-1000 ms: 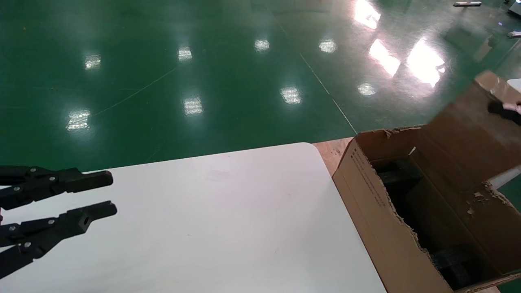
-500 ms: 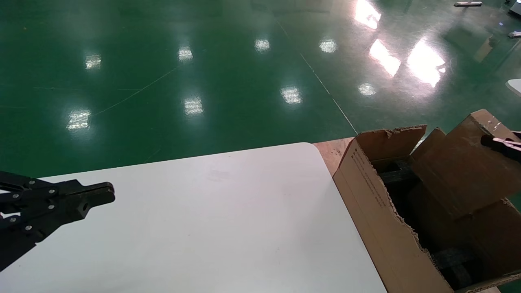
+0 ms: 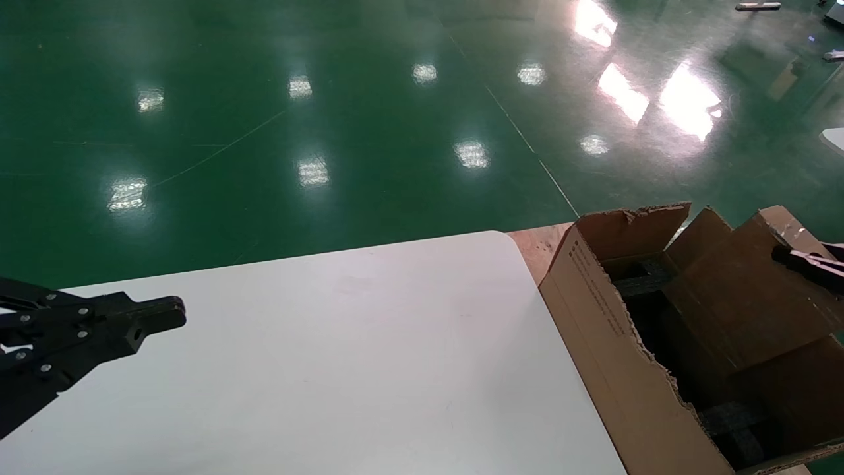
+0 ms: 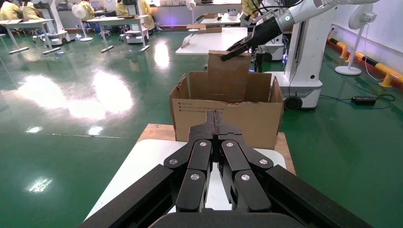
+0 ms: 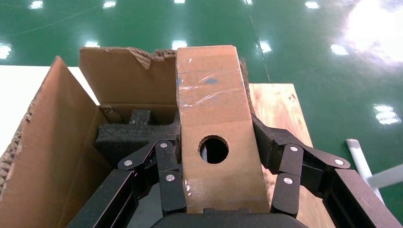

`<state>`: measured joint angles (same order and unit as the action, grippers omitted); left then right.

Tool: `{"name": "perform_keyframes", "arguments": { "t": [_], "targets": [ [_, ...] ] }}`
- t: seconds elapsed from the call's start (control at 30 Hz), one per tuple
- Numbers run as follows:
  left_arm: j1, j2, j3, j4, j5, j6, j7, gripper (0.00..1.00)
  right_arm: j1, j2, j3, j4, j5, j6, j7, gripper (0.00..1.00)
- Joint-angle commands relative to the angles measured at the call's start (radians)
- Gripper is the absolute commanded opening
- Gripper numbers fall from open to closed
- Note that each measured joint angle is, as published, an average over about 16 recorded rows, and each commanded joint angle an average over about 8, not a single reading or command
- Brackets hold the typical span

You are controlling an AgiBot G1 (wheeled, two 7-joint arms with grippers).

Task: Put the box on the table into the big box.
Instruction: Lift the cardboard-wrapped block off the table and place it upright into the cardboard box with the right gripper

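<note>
From the head, the plain white flat bench (image 3: 343,356) with its rounded far corner carries nothing of the task. The large brown corrugated carton (image 3: 613,369) with ragged torn edges stands just off its right edge, printed text on the side facing the bench. The small glossy tan rectangular box (image 3: 738,297) sits tilted in the carton's open mouth, partly below the rim. The right end effector (image 3: 808,260) grips its upper far-right end. The left end effector (image 3: 142,323) hangs over the bench's near left part, idle.

From the left wrist, the left end effector (image 4: 217,127) has its fingers pressed together on nothing. Beyond it the small box (image 4: 229,73) stands out of the carton (image 4: 228,116), with the right arm's black fingers at its top.

From the right wrist, the right end effector (image 5: 216,159) is clamped across the box (image 5: 214,128), one black finger (image 5: 166,173) on each side of the face with the round dark hole. Below lie the carton's wall (image 5: 45,142) and a black foam block (image 5: 128,135).

The step in hand looks like lowering for release. To do it well, I would keep the box clear of the torn flaps, steer its lower end into the gap beside the foam rather than onto it, and part the fingers only once the box is borne from below, or it may tip against a wall.
</note>
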<state>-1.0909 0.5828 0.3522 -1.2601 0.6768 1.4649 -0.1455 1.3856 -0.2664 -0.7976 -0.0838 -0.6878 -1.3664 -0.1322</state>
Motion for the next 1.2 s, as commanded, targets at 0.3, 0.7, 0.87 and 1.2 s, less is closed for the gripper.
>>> {"name": "perform_keyframes", "arguments": {
  "t": [0.3,0.7,0.87,1.2],
  "targets": [
    [0.0,0.0,0.0,0.0,0.0,0.0,0.0,0.0,-0.001,-0.012,0.001,-0.08,0.003,-0.008,-0.017,0.0],
    [0.0,0.0,0.0,0.0,0.0,0.0,0.0,0.0,0.027,-0.023,-0.04,-0.163,-0.037,-0.041,-0.056,0.0],
    [0.0,0.0,0.0,0.0,0.0,0.0,0.0,0.0,0.055,-0.032,-0.067,-0.196,-0.052,-0.041,-0.081,0.0],
    [0.0,0.0,0.0,0.0,0.0,0.0,0.0,0.0,0.13,-0.092,-0.13,-0.286,-0.085,-0.036,-0.125,0.0]
  ]
}}
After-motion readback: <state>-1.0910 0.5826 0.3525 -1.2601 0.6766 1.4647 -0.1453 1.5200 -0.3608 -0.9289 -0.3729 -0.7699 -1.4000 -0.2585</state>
